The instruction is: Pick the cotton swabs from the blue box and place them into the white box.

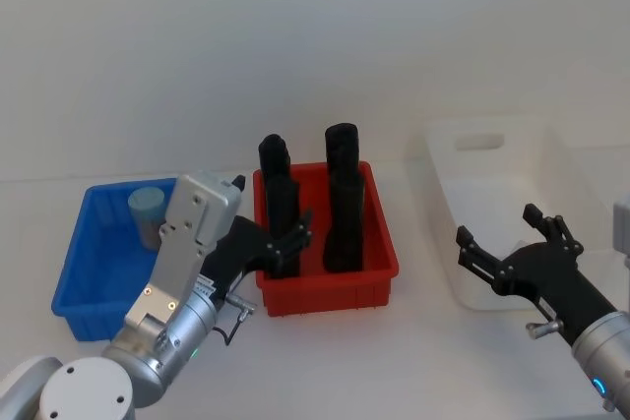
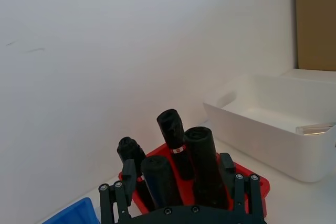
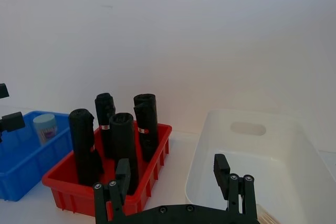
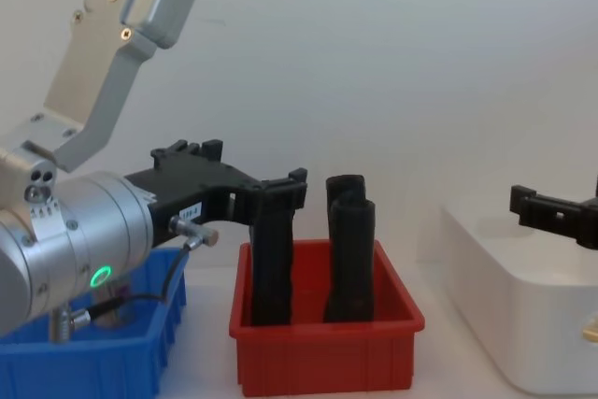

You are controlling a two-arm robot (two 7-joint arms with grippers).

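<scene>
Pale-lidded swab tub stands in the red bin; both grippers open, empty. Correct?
No. The head view shows the cotton swabs tub standing in the blue box. The left gripper and right gripper are open and empty, as stated.

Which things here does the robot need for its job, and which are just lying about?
For the job: cotton swabs tub in the blue box; white box; left gripper, open, beside the red bin; right gripper, open, near the white box.
Lying about: red bin; black rolls standing in it.
</scene>
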